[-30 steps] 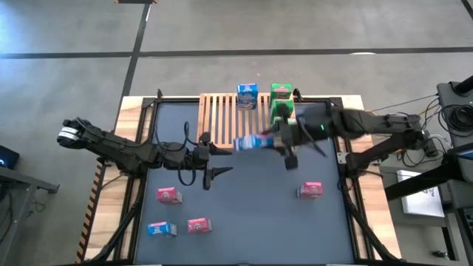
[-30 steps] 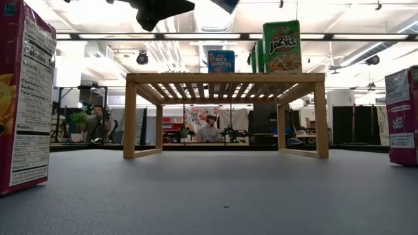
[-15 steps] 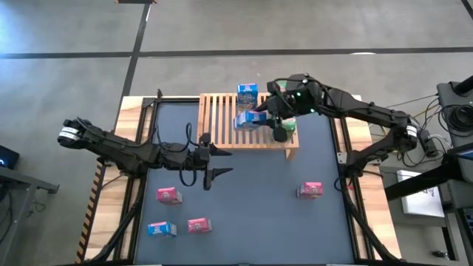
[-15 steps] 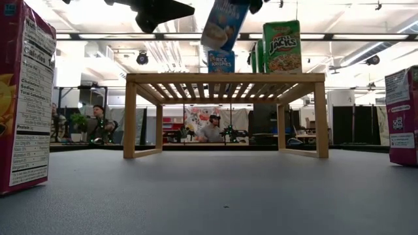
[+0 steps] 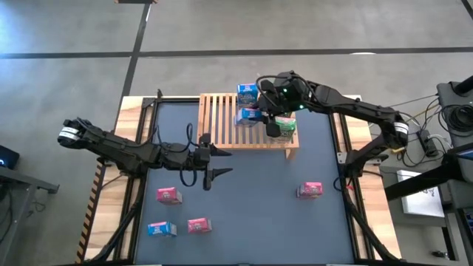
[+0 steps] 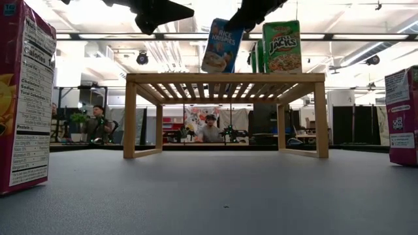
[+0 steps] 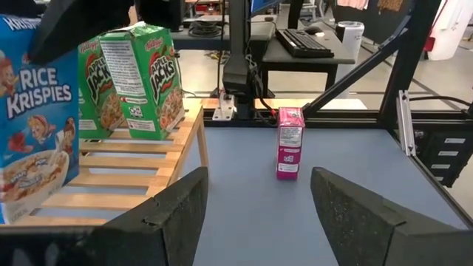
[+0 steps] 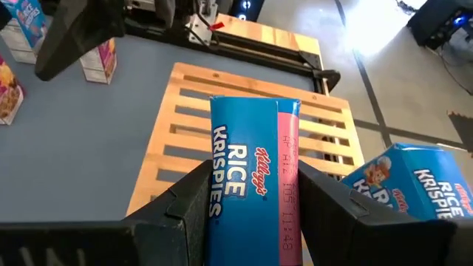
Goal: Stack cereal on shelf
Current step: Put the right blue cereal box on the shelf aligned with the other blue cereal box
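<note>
Blue cereal box (image 8: 251,177) sits clamped between right fingers (image 8: 185,199).

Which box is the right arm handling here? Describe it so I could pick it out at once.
Find the wooden slatted shelf at the table's far edge. Above its slats, the right gripper holds a blue Rice Krispies box, tilted with its lower edge on the slats. The other blue box stands upright on the shelf behind it, beside the green Apple Jacks boxes.
</note>
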